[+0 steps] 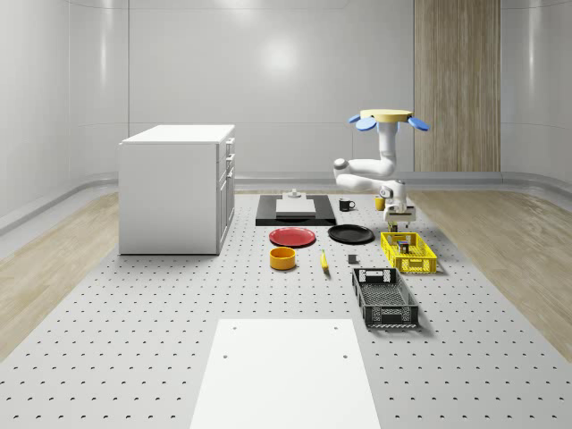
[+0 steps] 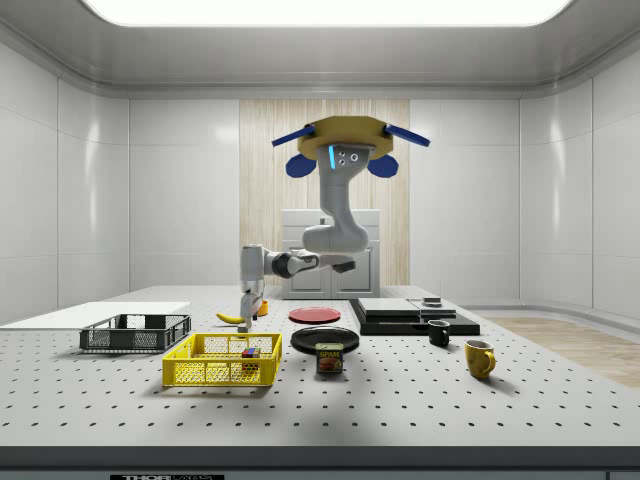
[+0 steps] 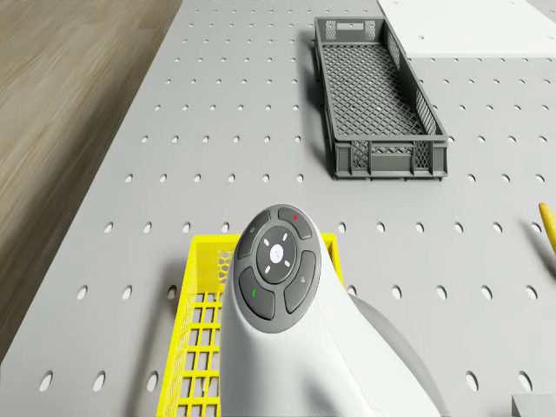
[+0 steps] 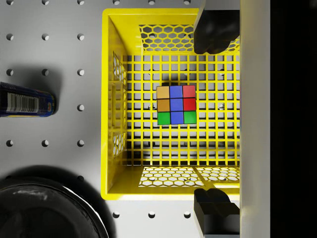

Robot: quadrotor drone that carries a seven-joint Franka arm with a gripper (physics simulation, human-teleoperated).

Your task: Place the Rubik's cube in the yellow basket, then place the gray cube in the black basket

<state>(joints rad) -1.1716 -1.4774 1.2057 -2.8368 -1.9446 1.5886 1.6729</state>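
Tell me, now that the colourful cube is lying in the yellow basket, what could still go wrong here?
1. The open gripper hangs just above the yellow basket, with the drone hovering over it. If it swings sideways before rising, a finger might catch the basket's wall and shift it, with the Rubik's cube inside.
2. A can and a black plate sit close beside the basket; a low sweep might knock them.
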